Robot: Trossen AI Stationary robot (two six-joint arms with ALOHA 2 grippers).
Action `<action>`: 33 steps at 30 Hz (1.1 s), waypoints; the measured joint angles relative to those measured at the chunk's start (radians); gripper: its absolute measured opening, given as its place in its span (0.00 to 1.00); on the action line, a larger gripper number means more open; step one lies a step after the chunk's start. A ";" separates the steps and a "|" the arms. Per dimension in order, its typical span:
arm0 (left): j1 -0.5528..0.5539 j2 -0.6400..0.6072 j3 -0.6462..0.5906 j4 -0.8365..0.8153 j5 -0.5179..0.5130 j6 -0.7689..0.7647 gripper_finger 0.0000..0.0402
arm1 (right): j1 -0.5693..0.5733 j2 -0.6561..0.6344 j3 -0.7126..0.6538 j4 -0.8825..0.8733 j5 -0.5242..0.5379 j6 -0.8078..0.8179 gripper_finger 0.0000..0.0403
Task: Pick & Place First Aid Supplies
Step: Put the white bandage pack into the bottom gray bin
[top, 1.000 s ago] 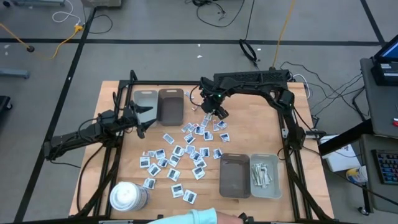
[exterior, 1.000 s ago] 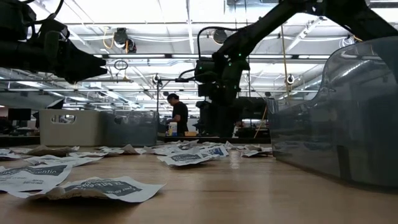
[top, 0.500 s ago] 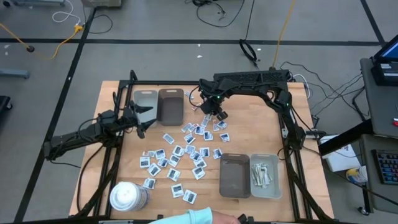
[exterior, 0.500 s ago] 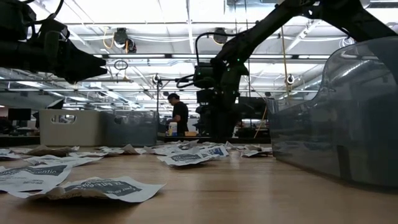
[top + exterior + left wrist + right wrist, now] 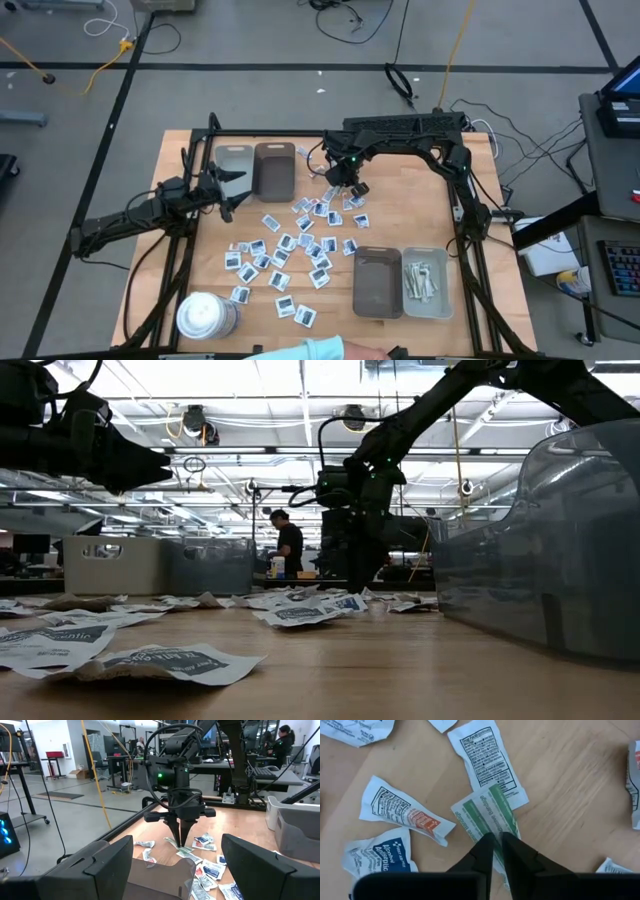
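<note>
Right gripper [image 5: 496,851] is down on the table, pinching the green-striped strip [image 5: 487,812] lying right under its tips among the packets [image 5: 300,245], so the pick is on, and next it needs a clean lift.

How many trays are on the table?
4. A pale grey tray and a brown tray sit side by side at the far left of the table. Another brown tray and a grey tray holding strips sit together at the near right.
</note>
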 joint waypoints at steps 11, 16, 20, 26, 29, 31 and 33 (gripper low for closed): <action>0.000 0.000 0.000 0.000 0.000 0.000 0.76 | 0.005 -0.033 -0.006 -0.035 0.067 0.001 0.00; 0.000 0.000 0.000 0.000 0.000 0.000 0.76 | 0.006 -0.115 -0.005 -0.078 0.083 0.146 0.00; 0.000 0.000 0.000 0.000 0.000 0.000 0.76 | 0.015 -0.167 -0.006 -0.124 0.150 0.310 0.00; 0.000 0.000 0.000 0.000 0.000 0.000 0.76 | 0.027 -0.252 -0.005 -0.167 0.248 0.683 0.00; 0.000 0.000 0.000 0.000 0.000 0.000 0.76 | 0.027 -0.287 -0.005 -0.192 0.247 0.943 0.00; 0.000 0.000 0.000 0.000 0.000 0.000 0.76 | 0.027 -0.305 -0.005 -0.220 0.260 1.122 0.00; 0.000 0.000 0.000 0.000 0.000 0.000 0.76 | 0.027 -0.316 -0.005 -0.264 0.298 1.304 0.00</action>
